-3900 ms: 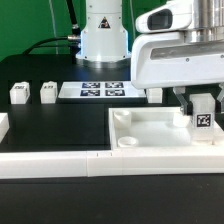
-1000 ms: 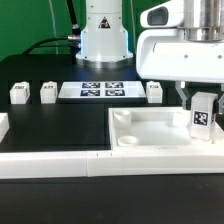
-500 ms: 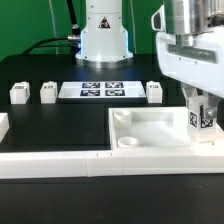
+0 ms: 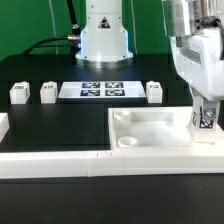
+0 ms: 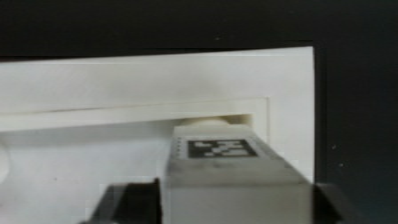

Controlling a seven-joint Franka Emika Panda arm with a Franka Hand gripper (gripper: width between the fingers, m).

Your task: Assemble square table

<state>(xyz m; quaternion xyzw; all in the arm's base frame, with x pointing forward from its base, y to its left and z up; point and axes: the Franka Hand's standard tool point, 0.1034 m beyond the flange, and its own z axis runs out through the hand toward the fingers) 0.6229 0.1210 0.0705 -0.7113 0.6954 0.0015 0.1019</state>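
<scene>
The gripper point(image 4: 204, 110) is clamped on one leg point(image 4: 204, 121), held upright over a corner socket point(image 5: 208, 126) of the top point(image 4: 150, 128). Contact with the socket cannot be confirmed. The top lies at the bench's front corner on the exterior view's right. Three loose legs point(image 4: 47, 92) stand towards the back edge, flanking the marker board point(image 4: 100, 90).

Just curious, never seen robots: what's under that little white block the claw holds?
A corner of the square table top lies under the leg in the claw. The wrist view shows a rounded socket peeking past the leg; the rest is covered.
</scene>
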